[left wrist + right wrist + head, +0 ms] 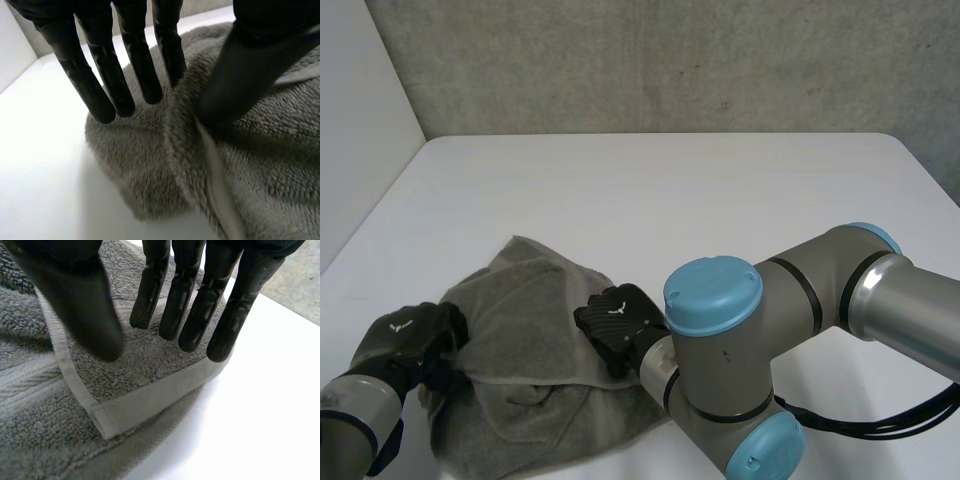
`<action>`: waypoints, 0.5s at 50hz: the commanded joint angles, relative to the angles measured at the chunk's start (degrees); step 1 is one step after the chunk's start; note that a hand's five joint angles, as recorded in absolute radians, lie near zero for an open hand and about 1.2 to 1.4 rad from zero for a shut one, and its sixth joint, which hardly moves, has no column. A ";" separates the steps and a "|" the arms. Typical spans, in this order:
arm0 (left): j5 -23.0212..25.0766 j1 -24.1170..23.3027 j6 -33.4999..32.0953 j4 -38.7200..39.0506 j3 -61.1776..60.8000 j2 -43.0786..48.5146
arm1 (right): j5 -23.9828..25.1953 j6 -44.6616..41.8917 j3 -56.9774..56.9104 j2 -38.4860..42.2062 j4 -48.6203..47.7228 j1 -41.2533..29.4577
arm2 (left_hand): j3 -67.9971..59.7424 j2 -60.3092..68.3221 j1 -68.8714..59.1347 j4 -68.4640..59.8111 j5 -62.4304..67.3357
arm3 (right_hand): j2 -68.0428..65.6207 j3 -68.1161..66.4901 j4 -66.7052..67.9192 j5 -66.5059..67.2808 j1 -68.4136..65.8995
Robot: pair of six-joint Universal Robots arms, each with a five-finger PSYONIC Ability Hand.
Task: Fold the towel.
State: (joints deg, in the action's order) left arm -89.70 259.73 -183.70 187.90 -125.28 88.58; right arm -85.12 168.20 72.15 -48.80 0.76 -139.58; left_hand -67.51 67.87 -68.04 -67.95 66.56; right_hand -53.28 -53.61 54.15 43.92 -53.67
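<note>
On the white worktop [670, 190] the left hand [405, 335] lay open on the towel [530, 330]; the right hand [620, 322] also rested unclenched, so that corner might slip

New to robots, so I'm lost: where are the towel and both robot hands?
towel [532, 300]: head view, its middle.
left robot hand [408, 338]: head view, its back.
right robot hand [620, 322]: head view, its back.
</note>
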 commanded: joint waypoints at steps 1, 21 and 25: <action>1.90 -0.45 0.00 1.94 0.91 0.19 | -0.49 0.37 1.06 -0.50 -0.06 -0.51 | 1.96 -2.32 2.49 2.40 -11.00 | 18.90 19.24 -19.78 -19.55 19.30; 2.07 -1.68 0.09 1.77 0.56 0.10 | -4.26 5.12 0.71 1.08 -6.55 -4.12 | 1.62 -1.98 2.15 2.06 -10.66 | 16.14 16.48 -17.02 -16.79 16.54; 2.16 -2.03 0.09 1.68 0.56 -0.07 | -5.67 4.86 0.18 1.70 -7.18 -4.03 | 1.45 -1.81 1.98 1.89 -10.50 | 5.18 5.51 -6.05 -5.82 5.57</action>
State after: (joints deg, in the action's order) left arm -87.60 258.21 -183.60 189.66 -124.66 88.62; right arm -88.37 173.51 72.98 -48.21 -4.24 -143.74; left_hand -73.22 72.51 -71.44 -72.37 72.23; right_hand -41.64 -41.07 41.03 31.27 -41.39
